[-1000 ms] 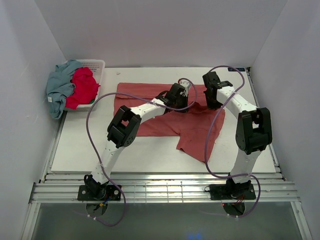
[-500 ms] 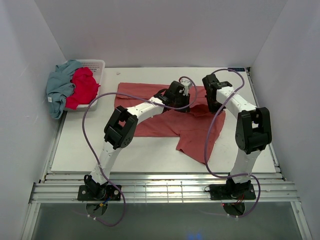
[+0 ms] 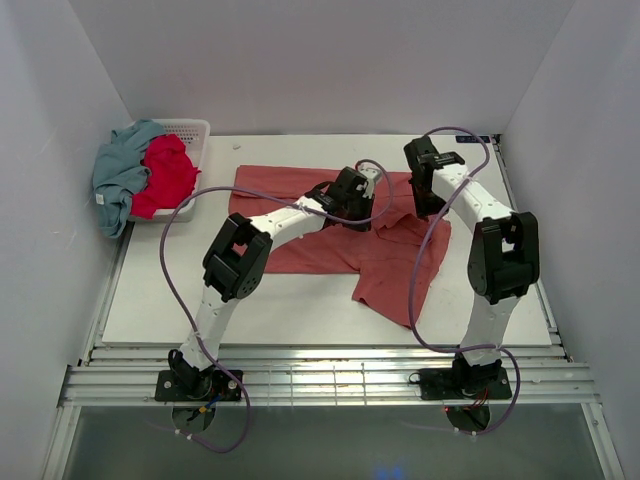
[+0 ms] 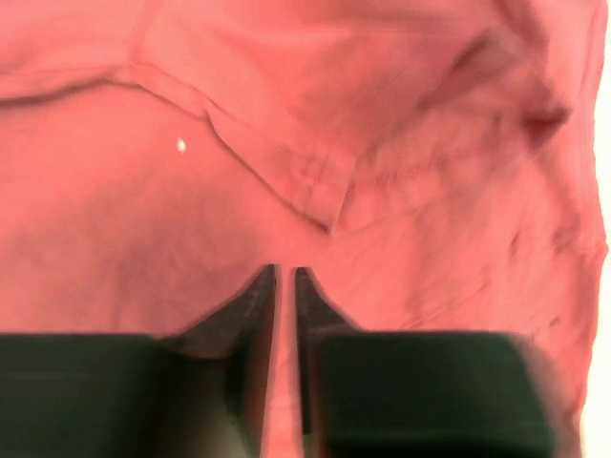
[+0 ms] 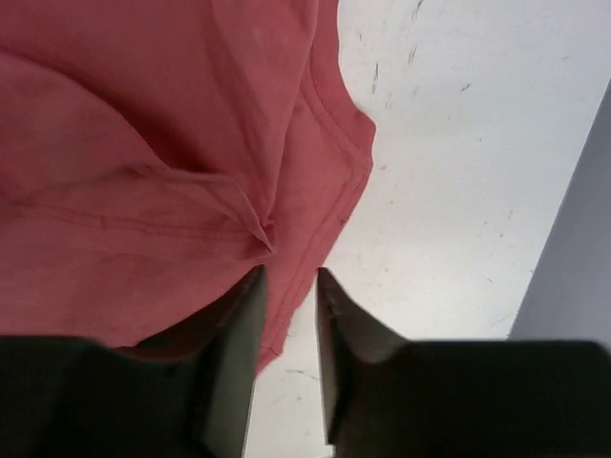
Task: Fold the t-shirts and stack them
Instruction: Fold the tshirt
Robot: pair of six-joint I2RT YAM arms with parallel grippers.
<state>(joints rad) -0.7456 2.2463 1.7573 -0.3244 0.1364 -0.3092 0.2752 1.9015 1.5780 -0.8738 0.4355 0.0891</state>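
Note:
The dusty salmon-red t-shirt [image 3: 320, 240] lies spread on the white table, rumpled at its right side. My left gripper [image 3: 355, 205] is over its upper middle; in the left wrist view its jaws [image 4: 284, 272] are shut just above the salmon cloth [image 4: 401, 143], near a sleeve seam. My right gripper [image 3: 421, 205] is at the shirt's far right edge, slightly open [image 5: 288, 272], with the hem [image 5: 315, 200] running below its fingers. The crimson t-shirt [image 3: 168, 172] and the grey-blue t-shirt [image 3: 120, 175] lie heaped in and over the basket.
The white lattice basket [image 3: 196, 130] stands at the back left corner. White walls close in the back and both sides. Purple cables loop from both arms over the table. Bare table [image 5: 449, 143] shows right of the shirt.
The left gripper has shifted slightly; the right one has hardly moved. The shirt's right part has bunched a little under the right gripper.

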